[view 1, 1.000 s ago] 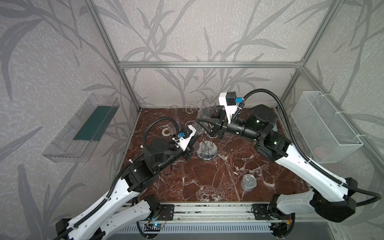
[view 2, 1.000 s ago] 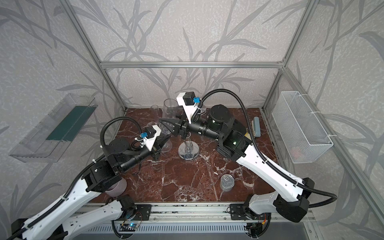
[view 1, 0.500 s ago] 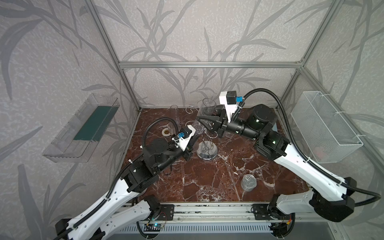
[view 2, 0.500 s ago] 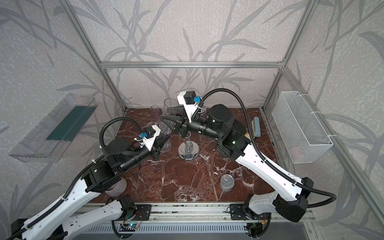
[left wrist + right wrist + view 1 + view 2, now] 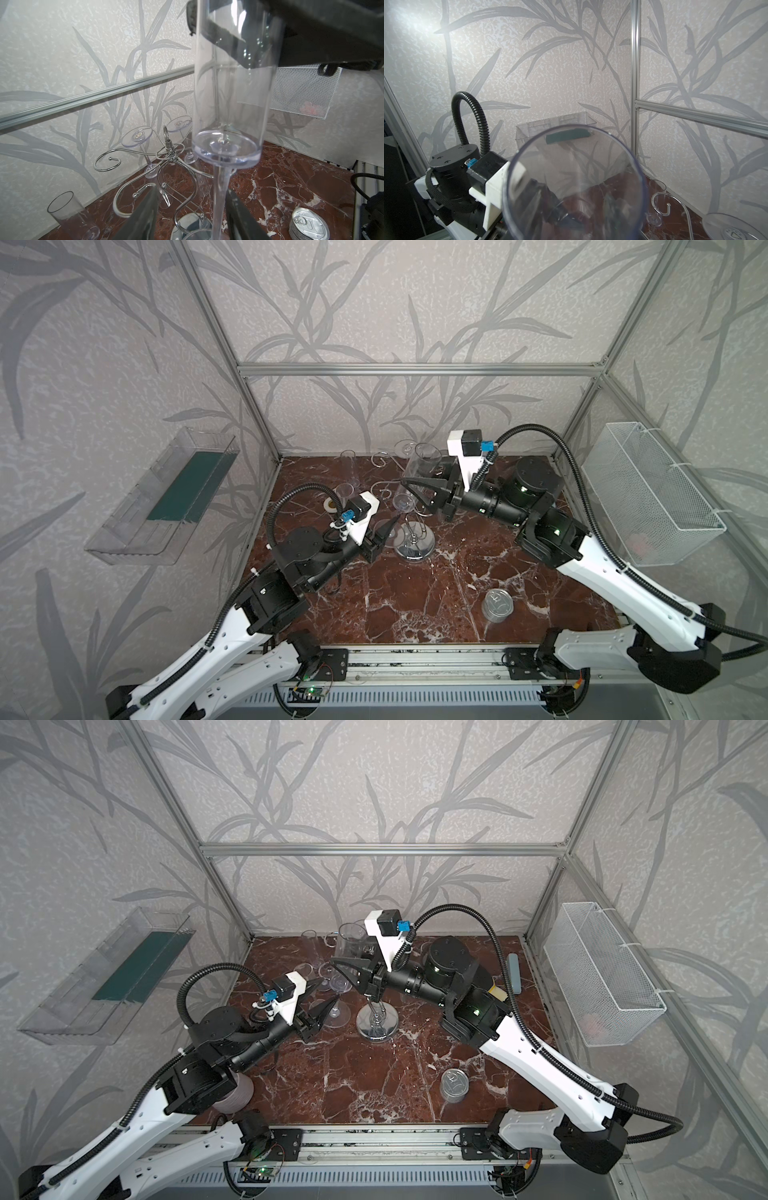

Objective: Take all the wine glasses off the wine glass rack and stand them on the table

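The wine glass [image 5: 234, 93] was found upright and clear of the arms of the wine glass rack [image 5: 415, 549], its foot at about nine o'clock of the rack's mirrored base in both top views. Its foot hung well above the table [image 5: 419, 614]. The right gripper [image 5: 415, 492], reaching in from three o'clock, was clamped across the upper bowl. The left gripper [image 5: 192, 199], set at eight o'clock, stood with fingers parted, the stem running between them. Other glasses [image 5: 137, 136] hung inverted on the rack's twelve o'clock side; a tin can [image 5: 497, 604] lay at five o'clock, well apart. Assessment: removal was judged complete in substance, with the set-down in hand. The next move called for the left gripper to back away without brushing the stem, then a level lowering clear of the base.
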Controlling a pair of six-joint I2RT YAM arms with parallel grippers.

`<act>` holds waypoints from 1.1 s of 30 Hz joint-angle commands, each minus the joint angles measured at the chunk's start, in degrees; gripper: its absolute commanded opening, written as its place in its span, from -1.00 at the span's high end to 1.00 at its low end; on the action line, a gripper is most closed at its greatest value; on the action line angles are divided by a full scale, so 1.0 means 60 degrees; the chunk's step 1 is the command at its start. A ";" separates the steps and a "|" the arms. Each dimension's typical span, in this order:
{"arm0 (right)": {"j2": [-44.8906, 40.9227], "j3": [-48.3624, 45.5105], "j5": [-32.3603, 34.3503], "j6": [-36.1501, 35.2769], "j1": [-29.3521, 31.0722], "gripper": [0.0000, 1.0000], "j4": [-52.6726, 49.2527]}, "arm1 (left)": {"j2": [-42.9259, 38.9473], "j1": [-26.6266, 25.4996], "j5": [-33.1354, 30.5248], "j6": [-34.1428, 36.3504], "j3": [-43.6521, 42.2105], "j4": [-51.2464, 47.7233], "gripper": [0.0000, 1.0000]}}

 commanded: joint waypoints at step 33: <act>-0.5101 -0.4943 0.6880 -0.2437 -0.0102 0.28 -0.2707 | -0.0428 0.0011 -0.2053 0.0212 -0.0675 0.1334 -0.10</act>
